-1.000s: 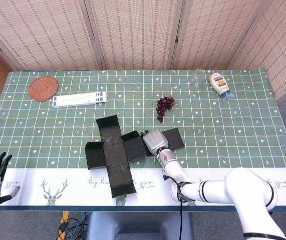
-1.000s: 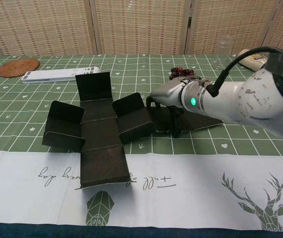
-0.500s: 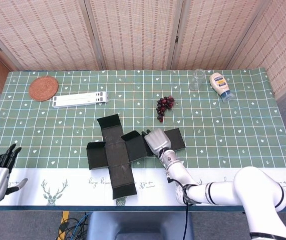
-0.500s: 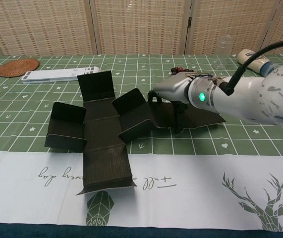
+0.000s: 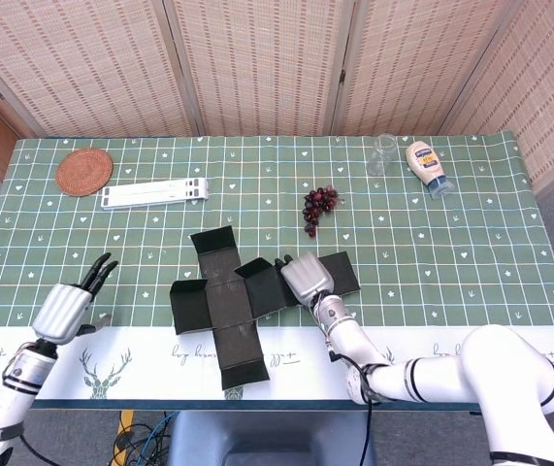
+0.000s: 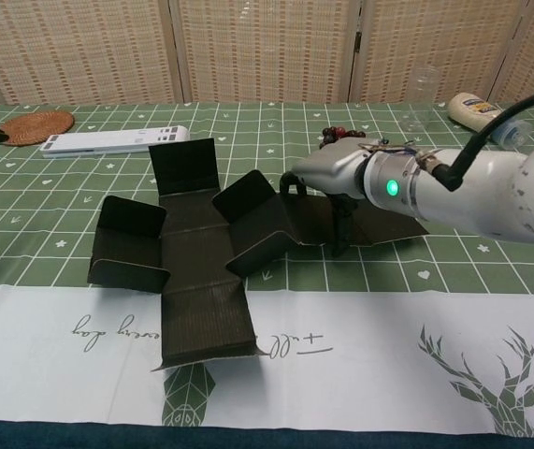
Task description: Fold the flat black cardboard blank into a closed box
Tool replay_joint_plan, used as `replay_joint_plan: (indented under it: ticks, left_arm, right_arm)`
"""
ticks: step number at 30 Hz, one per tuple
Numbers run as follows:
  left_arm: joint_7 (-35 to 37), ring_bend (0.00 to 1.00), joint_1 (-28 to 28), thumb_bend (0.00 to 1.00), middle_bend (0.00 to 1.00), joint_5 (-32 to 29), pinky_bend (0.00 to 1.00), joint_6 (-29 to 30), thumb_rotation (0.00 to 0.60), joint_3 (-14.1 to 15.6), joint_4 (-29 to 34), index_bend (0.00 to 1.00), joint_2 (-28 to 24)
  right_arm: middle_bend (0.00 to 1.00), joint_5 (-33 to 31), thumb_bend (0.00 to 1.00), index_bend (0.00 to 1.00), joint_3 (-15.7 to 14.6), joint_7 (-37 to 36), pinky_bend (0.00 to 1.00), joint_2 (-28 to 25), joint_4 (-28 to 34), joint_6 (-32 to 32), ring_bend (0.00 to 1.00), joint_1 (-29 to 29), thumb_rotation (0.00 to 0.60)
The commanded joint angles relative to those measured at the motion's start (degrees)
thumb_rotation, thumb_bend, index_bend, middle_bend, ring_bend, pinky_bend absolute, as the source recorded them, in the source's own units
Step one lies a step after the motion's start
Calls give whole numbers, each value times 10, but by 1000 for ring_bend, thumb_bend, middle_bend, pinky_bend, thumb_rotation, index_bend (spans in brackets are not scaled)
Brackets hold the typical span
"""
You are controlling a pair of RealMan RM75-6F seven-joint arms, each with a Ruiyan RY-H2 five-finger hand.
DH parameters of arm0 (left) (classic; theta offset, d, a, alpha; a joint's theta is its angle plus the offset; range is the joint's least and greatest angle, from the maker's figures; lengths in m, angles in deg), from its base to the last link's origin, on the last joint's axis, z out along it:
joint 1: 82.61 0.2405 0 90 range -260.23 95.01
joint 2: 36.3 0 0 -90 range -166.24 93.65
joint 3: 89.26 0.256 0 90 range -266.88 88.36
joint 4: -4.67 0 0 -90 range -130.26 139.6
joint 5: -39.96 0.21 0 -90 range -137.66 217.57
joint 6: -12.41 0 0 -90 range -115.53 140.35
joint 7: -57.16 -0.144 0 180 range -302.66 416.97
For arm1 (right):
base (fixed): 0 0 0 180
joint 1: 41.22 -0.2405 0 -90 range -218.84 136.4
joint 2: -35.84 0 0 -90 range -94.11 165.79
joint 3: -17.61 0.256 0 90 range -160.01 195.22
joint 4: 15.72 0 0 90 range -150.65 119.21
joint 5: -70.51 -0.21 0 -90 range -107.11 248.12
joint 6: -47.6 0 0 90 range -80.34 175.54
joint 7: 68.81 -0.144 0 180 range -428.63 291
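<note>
While the black cardboard blank (image 5: pixel 226 299) lies spread in a cross shape near the middle of the bench (image 5: pixel 471 243), its right-hand flap is gripped by the right robot hand (image 5: pixel 305 277), whose fingers (image 6: pixel 341 224) are seen in the chest view curled down over the panel edge. The flap just left of that robot hand is tilted upward, the left and far flaps are raised as well, and the near panel is laid flat over the white border of the cloth. The left robot hand (image 5: pixel 66 305) is moving in over the left part of the bench, well apart from the blank, with fingers extended and nothing in it. A bunch of grapes (image 5: pixel 318 206) is seen just beyond the blank.
</note>
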Motion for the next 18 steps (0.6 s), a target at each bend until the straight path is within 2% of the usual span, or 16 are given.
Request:
replay_joint_plan:
  ticks: [1, 9, 14, 18]
  left_arm:
    - [-12, 665, -24, 166, 2, 4, 745, -19, 600, 4, -32, 0, 39]
    - [-13, 652, -45, 164, 0, 3, 733, -16, 600, 9, -65, 0, 110]
    - [12, 653, -55, 163, 0, -17, 733, -13, 600, -4, -74, 0, 150]
    - [62, 651, -56, 158, 0, -45, 733, -11, 600, -23, -48, 0, 166]
  right_arm:
    - [335, 5, 208, 309, 0, -1, 992, 0, 3, -2, 741, 2, 600]
    - [336, 20, 208, 309, 2, -7, 992, 1, 8, -6, 744, 9, 600]
    - [342, 33, 216, 312, 2, -14, 992, 2, 9, -9, 747, 16, 600]
    - [342, 47, 223, 312, 2, -20, 992, 3, 7, -10, 747, 21, 600]
